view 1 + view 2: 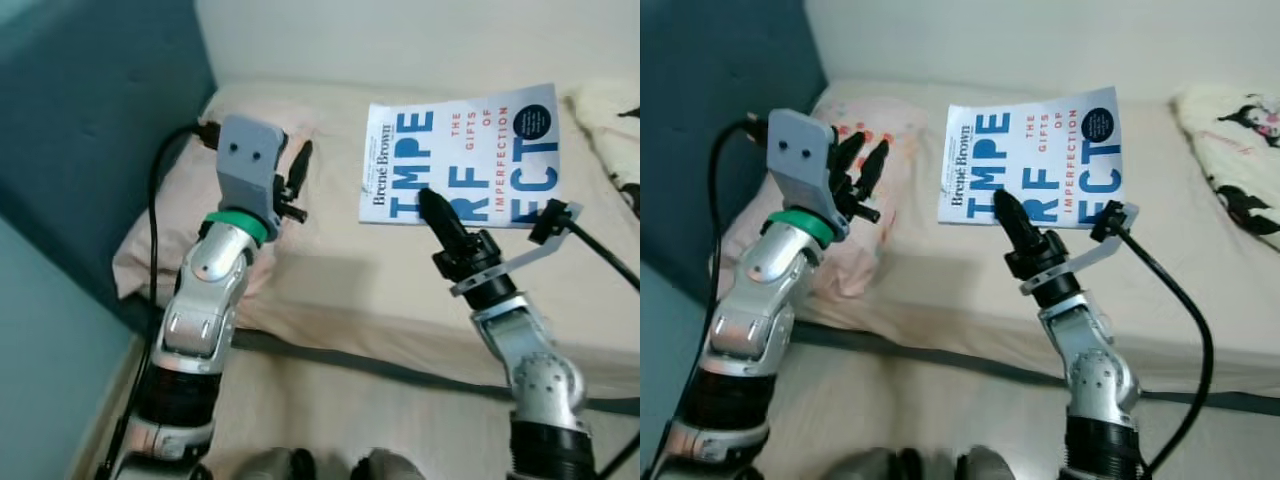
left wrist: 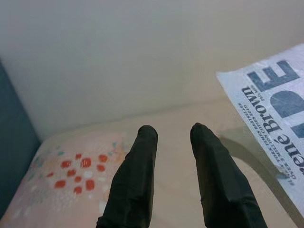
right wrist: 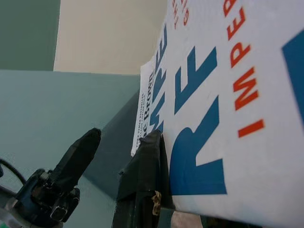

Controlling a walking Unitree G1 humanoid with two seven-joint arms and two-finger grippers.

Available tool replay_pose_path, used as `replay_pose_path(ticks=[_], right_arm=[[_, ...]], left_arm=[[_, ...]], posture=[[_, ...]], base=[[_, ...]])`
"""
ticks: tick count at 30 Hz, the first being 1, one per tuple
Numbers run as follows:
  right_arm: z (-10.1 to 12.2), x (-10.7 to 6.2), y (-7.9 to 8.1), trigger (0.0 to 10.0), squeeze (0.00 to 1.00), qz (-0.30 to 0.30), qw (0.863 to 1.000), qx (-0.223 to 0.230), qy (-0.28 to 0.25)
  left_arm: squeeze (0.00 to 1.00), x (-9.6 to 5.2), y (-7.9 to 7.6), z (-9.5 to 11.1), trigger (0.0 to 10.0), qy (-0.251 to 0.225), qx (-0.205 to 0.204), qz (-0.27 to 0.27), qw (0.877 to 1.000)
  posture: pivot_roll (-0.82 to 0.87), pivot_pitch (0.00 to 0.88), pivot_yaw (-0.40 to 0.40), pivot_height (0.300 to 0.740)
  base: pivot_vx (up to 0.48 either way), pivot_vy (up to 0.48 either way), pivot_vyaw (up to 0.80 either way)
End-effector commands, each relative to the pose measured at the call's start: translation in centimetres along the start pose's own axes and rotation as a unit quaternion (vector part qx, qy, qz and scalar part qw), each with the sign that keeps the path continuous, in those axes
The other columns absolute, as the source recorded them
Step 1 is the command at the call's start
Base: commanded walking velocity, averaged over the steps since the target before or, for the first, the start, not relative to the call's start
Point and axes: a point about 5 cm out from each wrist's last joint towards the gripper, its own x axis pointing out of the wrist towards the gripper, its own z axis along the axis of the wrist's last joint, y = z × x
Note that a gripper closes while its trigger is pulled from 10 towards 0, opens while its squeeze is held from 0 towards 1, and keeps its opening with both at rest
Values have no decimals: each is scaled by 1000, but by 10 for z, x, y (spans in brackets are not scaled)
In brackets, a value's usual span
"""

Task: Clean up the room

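Observation:
A white paperback book (image 1: 470, 150) with big blue letters hangs tilted above the bed, its lower edge pinched in my right gripper (image 1: 432, 205), which is shut on it. In the right wrist view the cover (image 3: 228, 95) lies against one black finger (image 3: 145, 166). My left gripper (image 1: 865, 150) is raised over a pink flowered pillow (image 1: 875, 210), open and holding nothing. In the left wrist view its fingers (image 2: 135, 175) stand apart, with the book's corner (image 2: 275, 109) off to one side.
The beige bed (image 1: 380, 290) fills the space ahead, its front edge close to me. A blue headboard (image 1: 80, 130) rises on the left and a pale wall (image 1: 400, 40) stands behind. A cream cushion with black cartoon print (image 1: 1235, 150) lies at the far right.

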Motion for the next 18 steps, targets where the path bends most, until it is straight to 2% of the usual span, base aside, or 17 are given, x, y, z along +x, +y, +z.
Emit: replay_pose_path(ticks=[1, 6, 10, 18], right_arm=[[0, 1, 3, 10000, 0, 10, 1000, 1, -4], [0, 1, 3, 10000, 0, 10, 1000, 1, -4], [0, 1, 3, 10000, 0, 10, 1000, 2, -4], [0, 1, 2, 10000, 0, 10, 1000, 1, -3]], left_arm=[[0, -2, 2, -4, 10000, 8, 3, 2, 1000], [0, -2, 2, -4, 10000, 6, 3, 1, 1000], [0, -2, 1, -2, 10000, -1, 17, 2, 1000], [0, -3, 0, -3, 10000, -5, 20, 0, 1000]], posture=[[-58, 0, 48, 716], [-59, 0, 49, 716], [-59, 0, 49, 716], [-58, 0, 48, 716]], base=[[0, 307, 0], [0, 290, 0], [0, 0, 0], [0, -480, 0]])
